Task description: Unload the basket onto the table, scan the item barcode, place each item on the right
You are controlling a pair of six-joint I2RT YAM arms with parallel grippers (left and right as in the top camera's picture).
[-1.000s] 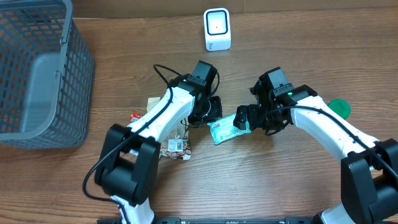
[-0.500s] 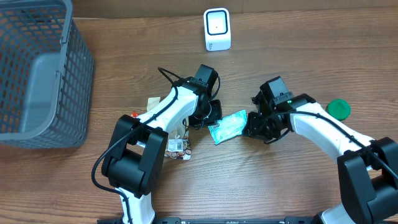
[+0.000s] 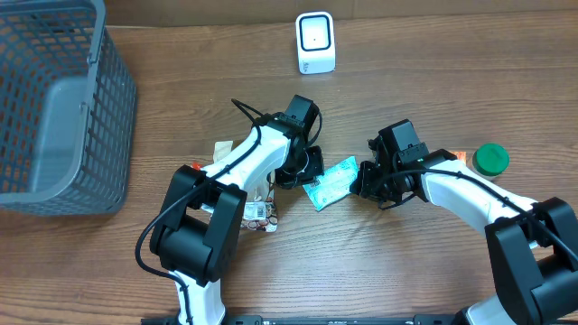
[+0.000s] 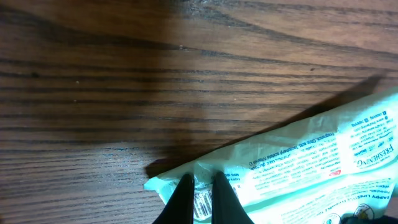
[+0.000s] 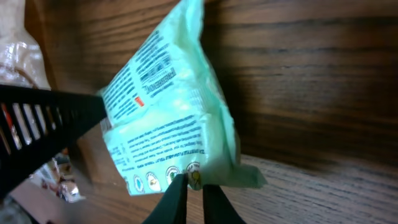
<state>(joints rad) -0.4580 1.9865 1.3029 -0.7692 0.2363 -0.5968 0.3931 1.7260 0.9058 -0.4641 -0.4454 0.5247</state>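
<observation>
Over the last second, swung in from the right and snapped down from wide open: right gripper (image 3: 361, 178), now clenched on the right end of the pale green packet (image 3: 330, 181), pinching a sealed corner in the wrist view. Held throughout at the opposite end by the left gripper (image 3: 305, 170), clamped on a corner right beside what looks like a small barcode. Leaves the packet gripped at both ends, straight below the scanner (image 3: 315, 42) and well apart from it, nudged only slightly. Probably ready now for a lift and a turn of the printed face toward the scanner. Underneath, a brown wood-grain tabletop (image 3: 433, 54). Far left of the scanner, a grey wire basket (image 3: 113, 108). Lower right of the scanner, a round green lid (image 3: 491, 159). Lower left, a few small snack wrappers (image 3: 257, 213). Nothing of the room beyond the tabletop in view.
</observation>
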